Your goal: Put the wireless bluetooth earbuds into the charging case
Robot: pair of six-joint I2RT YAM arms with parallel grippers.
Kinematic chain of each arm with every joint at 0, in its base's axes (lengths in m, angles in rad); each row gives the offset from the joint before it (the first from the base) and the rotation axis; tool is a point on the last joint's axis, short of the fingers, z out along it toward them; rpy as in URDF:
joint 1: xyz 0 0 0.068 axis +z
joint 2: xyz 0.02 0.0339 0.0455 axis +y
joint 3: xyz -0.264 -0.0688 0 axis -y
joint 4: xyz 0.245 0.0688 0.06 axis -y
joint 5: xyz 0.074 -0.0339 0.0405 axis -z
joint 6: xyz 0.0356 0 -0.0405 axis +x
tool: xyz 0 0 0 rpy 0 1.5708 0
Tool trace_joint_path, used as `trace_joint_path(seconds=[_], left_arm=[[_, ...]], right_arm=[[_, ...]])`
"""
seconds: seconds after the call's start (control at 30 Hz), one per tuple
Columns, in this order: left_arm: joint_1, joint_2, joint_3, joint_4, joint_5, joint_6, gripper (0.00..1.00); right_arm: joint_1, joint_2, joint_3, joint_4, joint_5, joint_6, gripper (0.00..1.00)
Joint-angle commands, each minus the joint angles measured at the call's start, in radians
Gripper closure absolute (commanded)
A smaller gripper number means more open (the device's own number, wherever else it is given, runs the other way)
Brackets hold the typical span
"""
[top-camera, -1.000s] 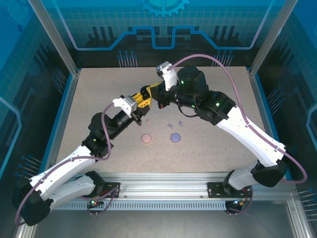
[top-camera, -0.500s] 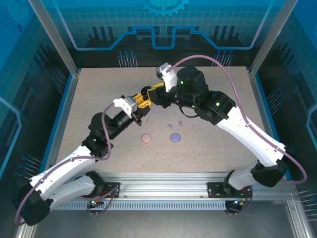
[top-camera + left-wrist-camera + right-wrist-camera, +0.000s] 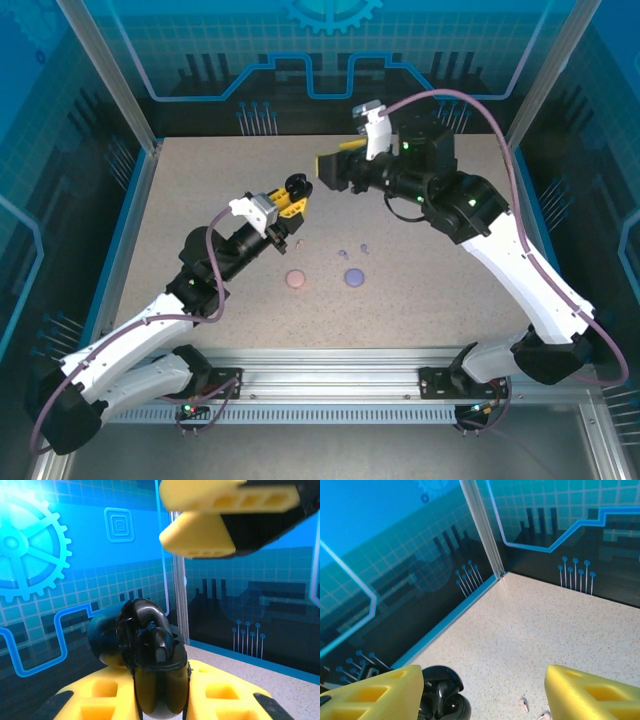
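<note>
**Black case held in the air, tiny earbuds loose on the table**

The main risk is the black case twisting or slipping. The left gripper is pressed together on it and holds it clear of the table. It pinches only the lower part, and the glossy lid stands up above the fingers. A sideways nudge on that lid could turn the case in the pinch or knock it out.

The right gripper is spread wide and holds nothing. It hangs just beyond the case and a little above it, touching nothing. If it comes in off line, one finger could catch the lid's edge.

The earbuds are a second worry. They are so small that a closing finger could flick one across the table instead of catching it.

The earbuds look like mere specks with short stems. The lavender earbuds lie flat on the table on the near side of the right gripper, just beyond the lavender case. The pink earbuds lie just beside the left gripper on its near side, near the pink case. Both round cases look closed. I cannot tell whether any black earbuds sit inside the held case.
</note>
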Motion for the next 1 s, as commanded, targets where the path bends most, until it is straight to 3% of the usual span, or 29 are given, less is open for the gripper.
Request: trace_joint_path(seconds=[0.0, 0.17, 0.4, 0.97], left_arm=[[0.004, 0.004, 0.032, 0.036, 0.016, -0.006, 1.0], [0.004, -0.001, 0.03, 0.033, 0.014, -0.002, 1.0], [0.004, -0.004, 0.034, 0.028, 0.016, 0.002, 1.0], [0.005, -0.007, 0.034, 0.029, 0.01, 0.008, 1.0]], right_arm=[[-0.027, 0.011, 0.062, -0.043, -0.047, 0.058, 0.34], [-0.034, 0.057, 0.089, -0.103, -0.069, 0.073, 0.38], [-0.001, 0.104, 0.093, -0.091, -0.178, 0.094, 0.52], [0.083, 0.124, 0.098, -0.108, -0.184, 0.111, 0.53]])
